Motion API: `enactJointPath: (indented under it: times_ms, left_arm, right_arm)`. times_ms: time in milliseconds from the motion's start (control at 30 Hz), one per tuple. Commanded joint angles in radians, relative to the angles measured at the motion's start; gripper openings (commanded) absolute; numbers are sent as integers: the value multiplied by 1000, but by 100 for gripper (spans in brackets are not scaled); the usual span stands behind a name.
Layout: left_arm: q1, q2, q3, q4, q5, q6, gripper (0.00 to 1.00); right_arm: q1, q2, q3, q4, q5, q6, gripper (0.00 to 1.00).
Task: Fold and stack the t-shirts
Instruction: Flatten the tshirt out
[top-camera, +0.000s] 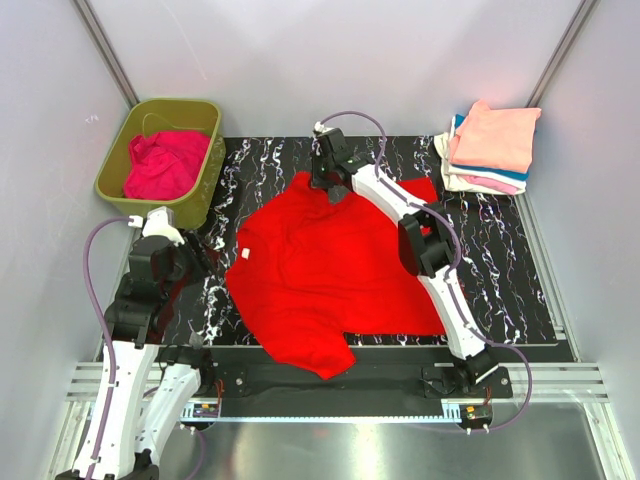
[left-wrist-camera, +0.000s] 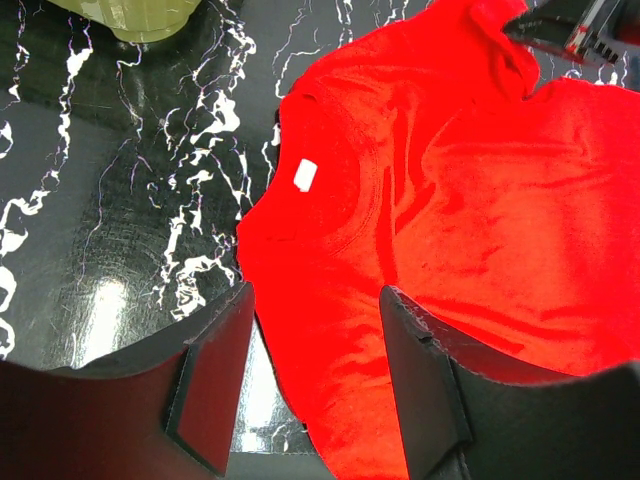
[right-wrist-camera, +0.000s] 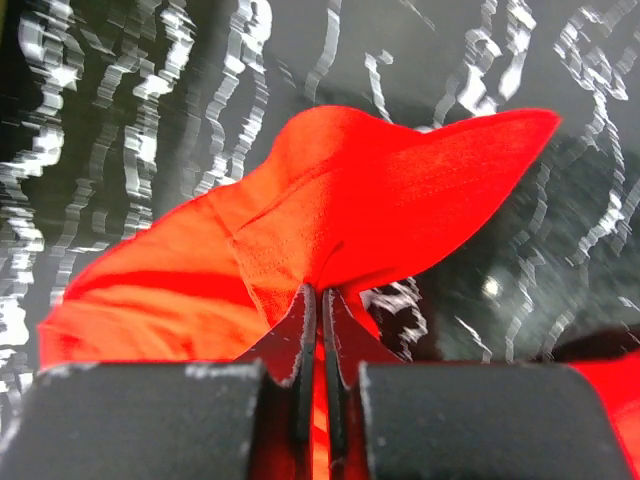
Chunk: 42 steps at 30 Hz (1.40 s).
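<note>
At 10 o'clock the magenta t-shirt (top-camera: 165, 165) sits in the olive tub (top-camera: 207, 182). My left gripper (left-wrist-camera: 320, 310) hovers at 8, fingers (left-wrist-camera: 215, 380) apart. The red t-shirt (top-camera: 330, 265) lies spread on the mat (top-camera: 500, 290); my right gripper (right-wrist-camera: 320, 295) pinches its far edge at 12. Folded t-shirts (top-camera: 490, 150) are stacked at 2.

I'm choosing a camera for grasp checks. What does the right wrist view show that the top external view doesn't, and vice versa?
Only right wrist: close up, the right gripper closed on a pinched edge of the red t-shirt, its fingers pressed together. Only top external: the whole shirt spread out, the olive tub holding a magenta shirt, and the folded stack at the far right corner. Both: red cloth on the marbled mat.
</note>
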Motion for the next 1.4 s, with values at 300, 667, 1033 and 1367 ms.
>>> enactJointPath:
  times_ms: [300,667,1033,1367]
  left_arm:
    - [5,-1,-6,47,25,18,58]
    - [7,-2,-6,48,26,19,58]
    - [8,-7,-8,48,28,19,58]
    - [11,-10,-8,51,31,19,57]
  right_arm:
    - [-295,10,-369,818,-585,767,12]
    - [-406,246,-230,1204,-865,1250,58]
    - [-291,-122,-84,52,-257,213,63]
    - [-56,62,302,-264,206,-183,64]
